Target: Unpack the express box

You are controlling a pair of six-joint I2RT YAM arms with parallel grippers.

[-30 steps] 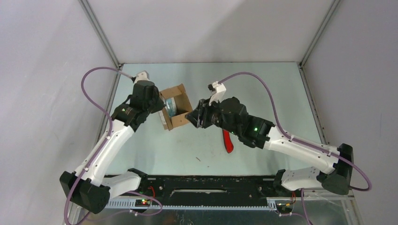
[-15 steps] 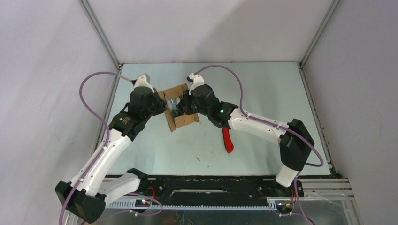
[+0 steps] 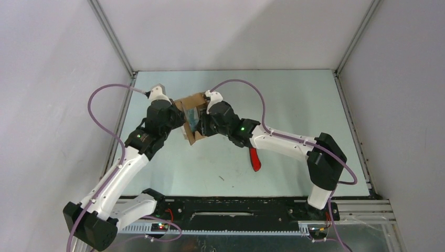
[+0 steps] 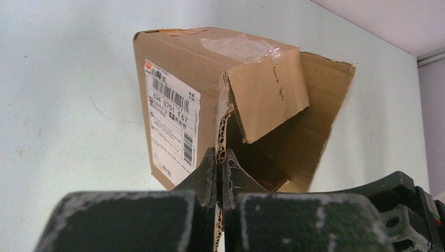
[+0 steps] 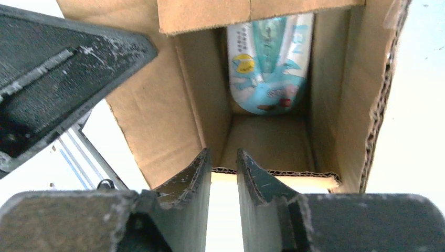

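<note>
The left gripper (image 4: 220, 168) is clamped shut on the express box (image 4: 262, 89), its dark, scuffed fingers pinching the raw corrugated edge of one flap; the box stands just beyond those fingers, tilted, toward the far left part of the pale desk (image 3: 294, 105); whether it touches the desk cannot be told. It is plain brown cardboard, rectangular, matte and a little creased; a white printed label (image 4: 170, 123) with barcodes covers one side; a strip of crinkled clear tape (image 4: 239, 46) lies across the top flap, which is bent. In the overhead view the box sits between the two wrists, its open mouth turned to the right arm. The right gripper (image 5: 224, 170) hangs right at that mouth, its jaws a narrow gap apart and holding nothing, the fingertips beside the rim's fluted edge; deep inside lies a glossy, rounded packet (image 5: 270, 68) printed in teal and white. Farther right, a red-handled knife (image 3: 255, 159) lies flat on the desk, partly under the right arm.
</note>
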